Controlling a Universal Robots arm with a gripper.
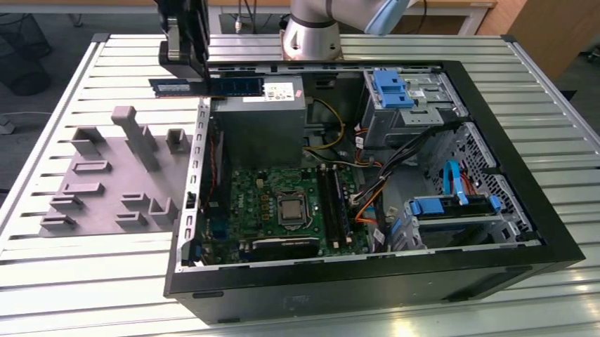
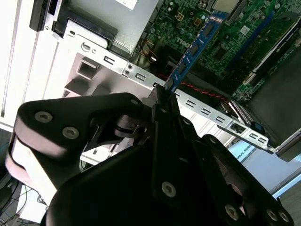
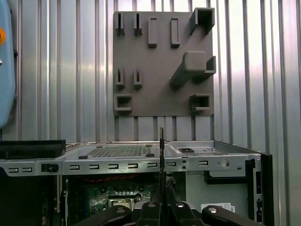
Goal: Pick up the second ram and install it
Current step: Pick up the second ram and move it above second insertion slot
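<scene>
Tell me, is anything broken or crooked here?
Nothing looks broken or spilled. The ram is just not plugged in: the gripper holds it above the edge of the case.

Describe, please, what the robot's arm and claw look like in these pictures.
The arm is silver-grey and cylindrical with rounded joints, one closed by a light-blue cap. The claw is matte black, built of flat linked bars dotted with silver bolt heads, narrowing to a slim tip.
</scene>
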